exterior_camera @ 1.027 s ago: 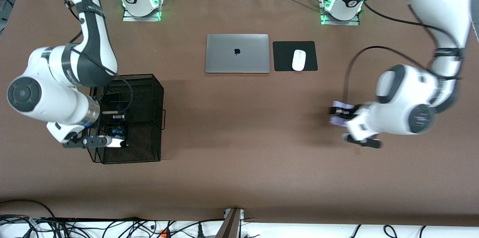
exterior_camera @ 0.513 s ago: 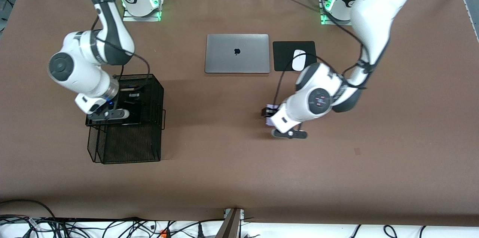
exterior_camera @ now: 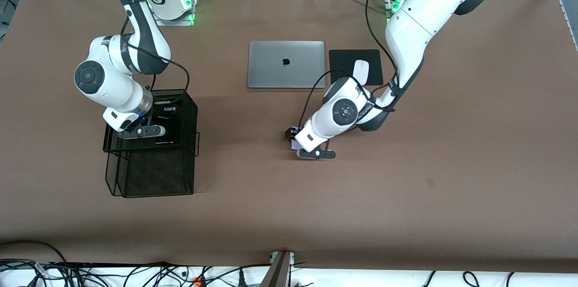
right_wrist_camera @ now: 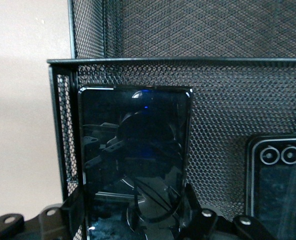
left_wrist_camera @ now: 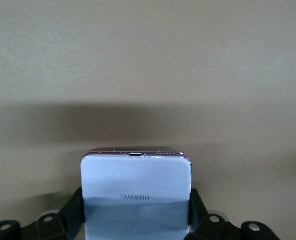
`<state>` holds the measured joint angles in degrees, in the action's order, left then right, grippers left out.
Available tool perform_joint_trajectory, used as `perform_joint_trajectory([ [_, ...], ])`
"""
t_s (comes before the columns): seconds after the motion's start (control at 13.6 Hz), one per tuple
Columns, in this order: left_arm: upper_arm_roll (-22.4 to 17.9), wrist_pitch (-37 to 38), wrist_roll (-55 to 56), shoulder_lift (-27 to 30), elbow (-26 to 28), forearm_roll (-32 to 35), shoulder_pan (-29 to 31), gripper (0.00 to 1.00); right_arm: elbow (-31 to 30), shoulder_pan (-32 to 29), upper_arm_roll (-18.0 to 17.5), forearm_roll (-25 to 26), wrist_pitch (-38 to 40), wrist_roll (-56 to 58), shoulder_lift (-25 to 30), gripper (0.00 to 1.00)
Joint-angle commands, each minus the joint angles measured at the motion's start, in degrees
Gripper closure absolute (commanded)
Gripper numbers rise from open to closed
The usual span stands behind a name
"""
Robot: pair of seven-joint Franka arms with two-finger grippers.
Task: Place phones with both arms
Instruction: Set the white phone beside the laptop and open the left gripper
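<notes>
A pale lilac-white phone (left_wrist_camera: 136, 175) is clamped by its long edges in my left gripper (left_wrist_camera: 136, 212), which is shut on it. This gripper (exterior_camera: 292, 136) hangs low over the bare middle of the table, just nearer the front camera than the laptop. A long slim black phone (right_wrist_camera: 135, 145) sits between the fingers of my right gripper (right_wrist_camera: 135, 217), shut on it, over the black mesh basket (exterior_camera: 158, 178). A small near-square black phone (right_wrist_camera: 280, 195) with round lenses lies in the basket beside the held one.
A closed grey laptop (exterior_camera: 286, 64) lies at the middle of the table near the bases. Beside it a white mouse (exterior_camera: 360, 71) rests on a black pad (exterior_camera: 343, 70). The mesh basket's wall (right_wrist_camera: 188, 30) rises close by the held black phone.
My left arm has swung the lilac phone from its own end of the table to the middle. My right gripper has carried the black phone over the basket, away from the front camera.
</notes>
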<state>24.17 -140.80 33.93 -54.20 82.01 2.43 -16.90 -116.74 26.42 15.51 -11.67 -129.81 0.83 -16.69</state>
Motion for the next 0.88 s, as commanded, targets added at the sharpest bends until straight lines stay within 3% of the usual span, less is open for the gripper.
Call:
perform_joint_trajectory([
  [0.0,-0.87,-0.27,1.05,0.67,-0.88,-0.68,-0.94,0.00,0.45,-0.05,0.04,0.25,-0.27,0.66,0.69,0.00],
  [0.15,-0.87,1.48,0.96,3.56,-0.62,-0.76,0.37,0.00,3.17,-0.49,0.74,0.25,1.65,0.84,0.69,0.00],
  [0.44,-1.23,12.97,0.17,11.73,-1.24,1.42,6.16,0.00,17.38,-1.02,1.98,2.09,17.19,-0.21,-0.36,0.00],
  [0.81,-1.31,30.90,-6.49,23.33,-1.50,8.71,12.67,0.00,31.02,3.53,1.28,2.01,23.73,-14.51,-6.85,0.00],
])
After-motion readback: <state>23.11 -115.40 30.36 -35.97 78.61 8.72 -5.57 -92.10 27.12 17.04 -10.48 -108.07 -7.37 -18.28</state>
